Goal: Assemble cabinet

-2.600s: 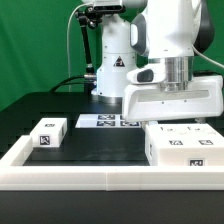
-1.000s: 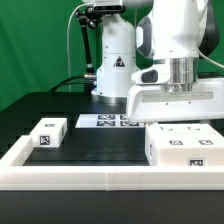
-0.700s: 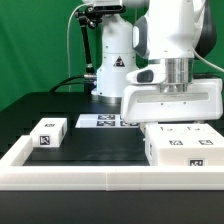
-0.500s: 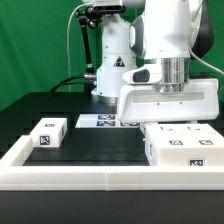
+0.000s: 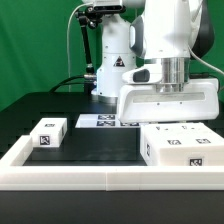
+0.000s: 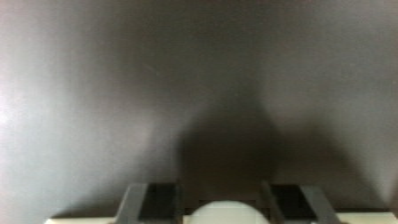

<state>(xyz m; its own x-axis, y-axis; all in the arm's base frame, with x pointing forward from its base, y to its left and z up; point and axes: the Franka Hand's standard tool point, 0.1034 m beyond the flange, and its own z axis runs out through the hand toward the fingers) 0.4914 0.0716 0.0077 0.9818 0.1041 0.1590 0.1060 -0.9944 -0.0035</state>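
Gripper [image 6: 219,205] low beside white boxy plastic cabinet shell [image 5: 180,148].
Shell sits right by the jaws. Fingers are in view, but the size of the jaw gap cannot be told. Small white tagged drawer block [image 5: 48,133] lies well apart from the jaws.

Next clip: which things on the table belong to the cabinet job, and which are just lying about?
Belong to the job: cabinet shell; drawer block.
Just there: marker board; table rim.
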